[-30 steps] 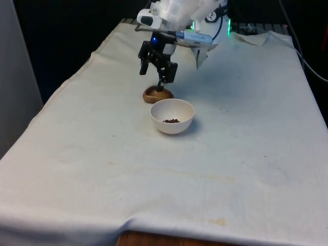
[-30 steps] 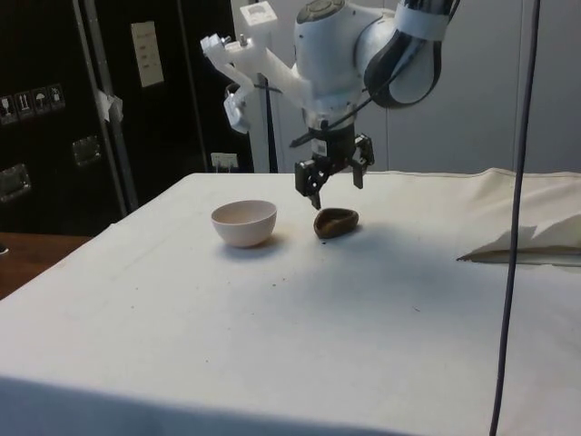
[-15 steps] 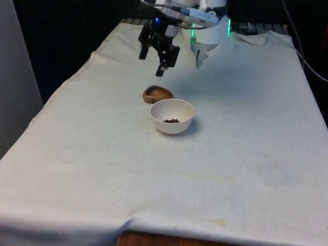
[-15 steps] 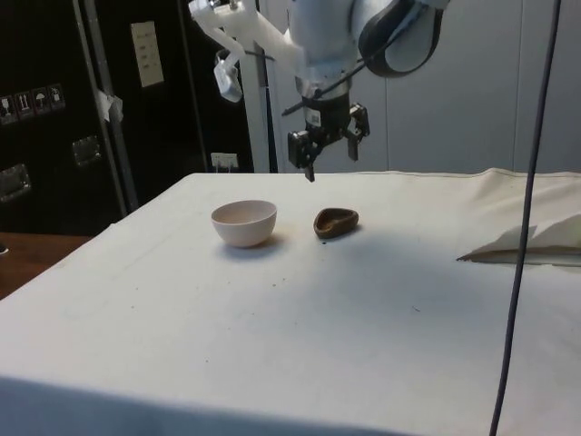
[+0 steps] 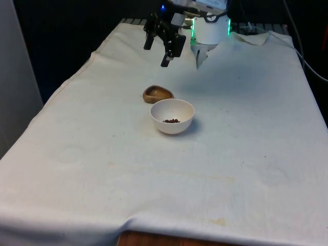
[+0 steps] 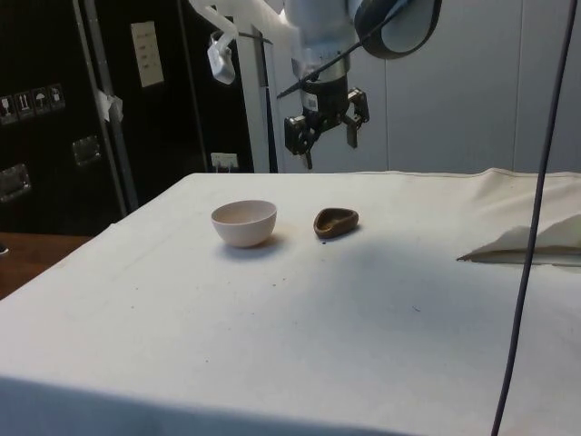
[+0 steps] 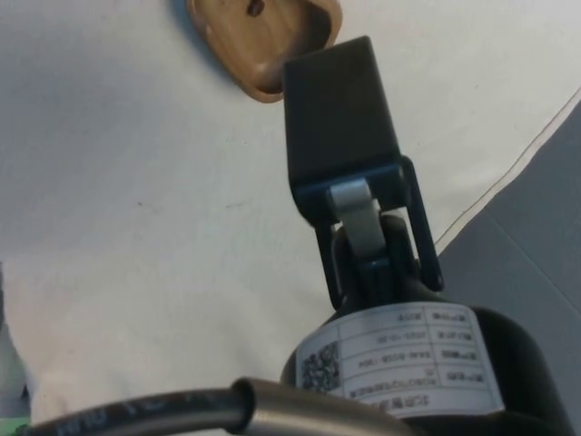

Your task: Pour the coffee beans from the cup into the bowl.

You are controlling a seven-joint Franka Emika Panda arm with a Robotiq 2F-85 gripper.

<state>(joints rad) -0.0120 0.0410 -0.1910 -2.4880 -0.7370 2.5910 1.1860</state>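
1. Front view: beans [image 5: 171,121] lie inside the white bowl [image 5: 172,116]; side view shows its wall alone.
2. Brown cup [image 5: 157,94] at the bowl's 11 o'clock.
3. Gripper [image 5: 158,47] raised above, fingers [image 6: 352,136] spread wide, empty.

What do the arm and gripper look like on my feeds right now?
The arm is glossy white with a dark grey joint band. The gripper is black, with two flat rectangular fingers. Near the wrist sits a white label with a QR code, and a dark cable runs past.
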